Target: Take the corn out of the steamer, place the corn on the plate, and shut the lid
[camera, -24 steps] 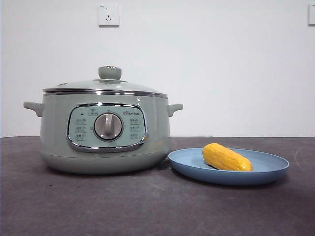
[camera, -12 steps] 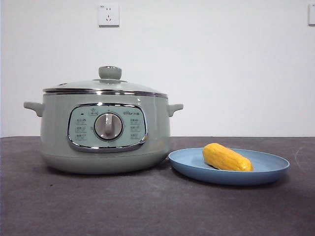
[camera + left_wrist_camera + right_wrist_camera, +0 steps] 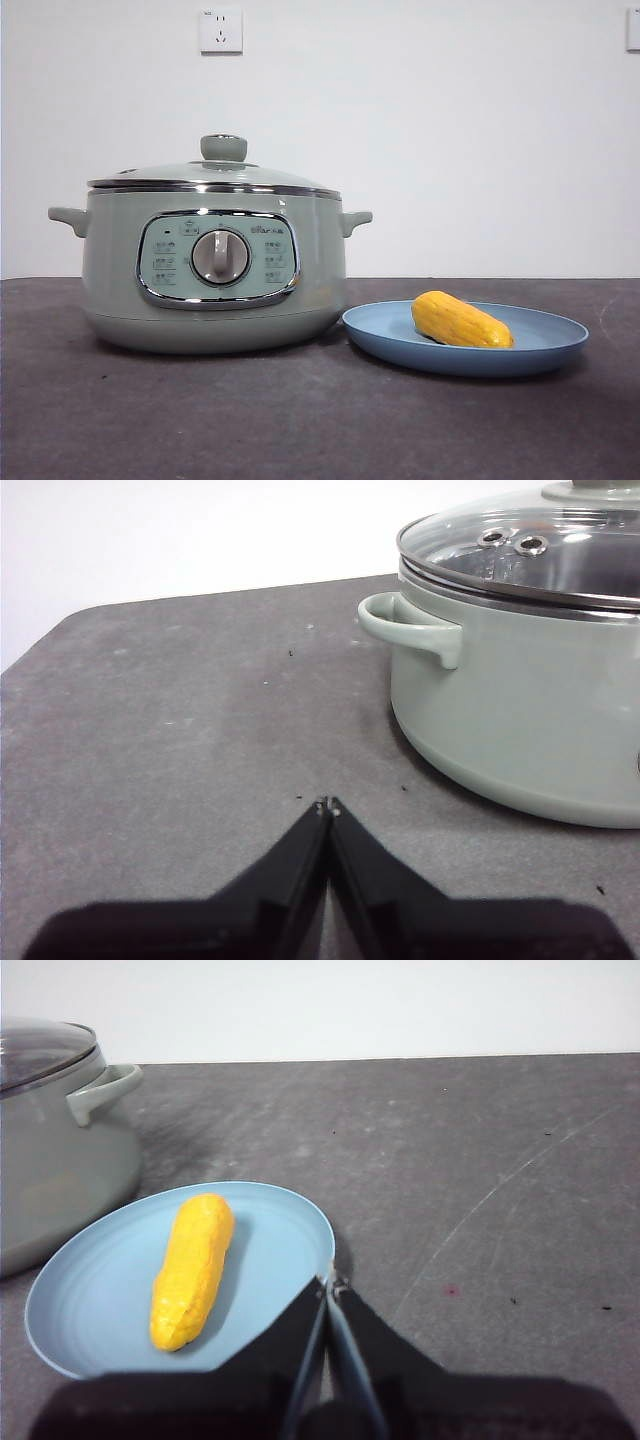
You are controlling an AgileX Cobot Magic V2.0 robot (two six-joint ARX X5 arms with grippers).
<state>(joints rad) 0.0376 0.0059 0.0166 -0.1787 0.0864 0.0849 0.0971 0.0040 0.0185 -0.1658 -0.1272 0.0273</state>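
Here, corn [image 3: 461, 320] on plate [image 3: 540, 350], lid [image 3: 212, 175] seated on steamer [image 3: 115, 280], inside hidden.

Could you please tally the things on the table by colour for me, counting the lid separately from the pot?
Pale green: 1, the steamer
Clear glass with a green knob: 1, the lid, sitting on the steamer
Light blue: 1, the plate
Yellow-orange: 1, the corn, lying on the plate
Total: 4

The yellow corn [image 3: 461, 320] lies flat on the big blue plate [image 3: 540, 345] — right beside the green steamer [image 3: 215, 270]. The glass lid [image 3: 213, 174] sits shut on top, its round knob standing up.
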